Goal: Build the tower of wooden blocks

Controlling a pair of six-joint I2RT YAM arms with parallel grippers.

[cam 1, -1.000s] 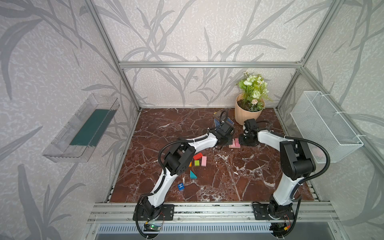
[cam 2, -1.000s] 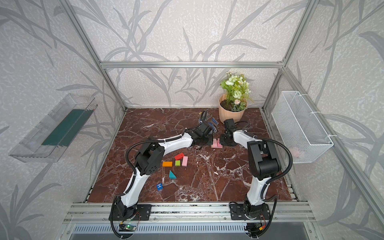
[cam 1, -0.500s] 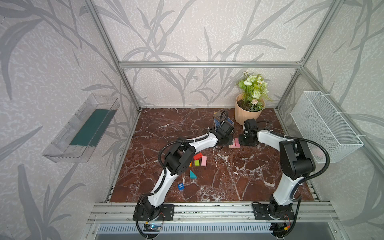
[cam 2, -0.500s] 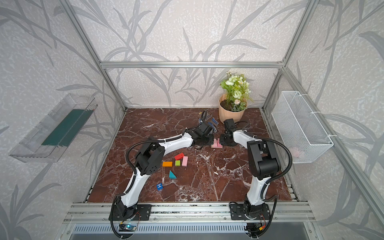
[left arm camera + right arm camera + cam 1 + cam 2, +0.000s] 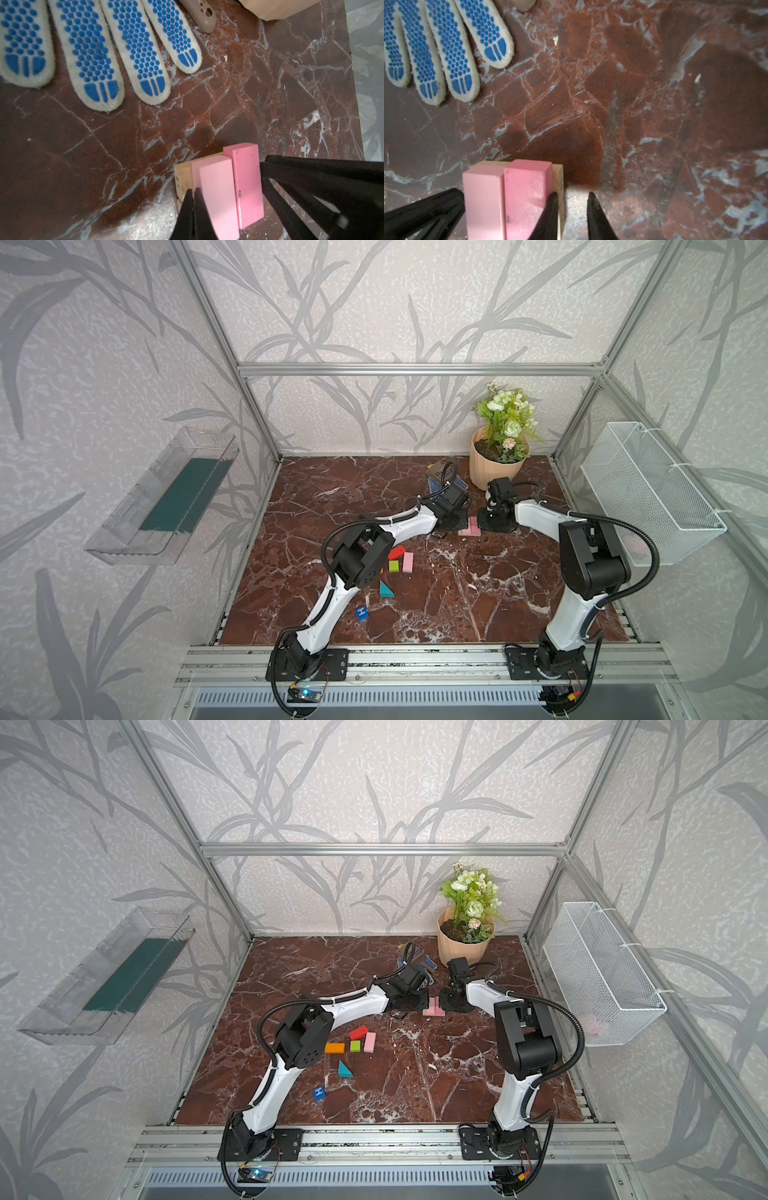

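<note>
The tower (image 5: 469,526) (image 5: 434,1006) is two pink blocks lying side by side on a tan base (image 5: 182,176). My left gripper (image 5: 193,192) (image 5: 458,527) is shut and empty, its tips against the lighter pink block (image 5: 216,197). My right gripper (image 5: 572,196) (image 5: 481,526) stands at the opposite side, slightly open with only floor between its fingers; one finger (image 5: 550,207) touches the darker pink block (image 5: 525,191). Loose wood blocks lie nearer the front: red (image 5: 358,1032), pink (image 5: 369,1042), lime (image 5: 355,1046), orange (image 5: 334,1048), teal wedge (image 5: 344,1070), blue H cube (image 5: 318,1092).
A blue-dotted work glove (image 5: 93,52) lies just behind the tower, partly under my left arm. The peach flowerpot (image 5: 494,470) stands at the back right. A white wire basket (image 5: 648,489) hangs on the right wall and a clear tray (image 5: 166,497) on the left wall.
</note>
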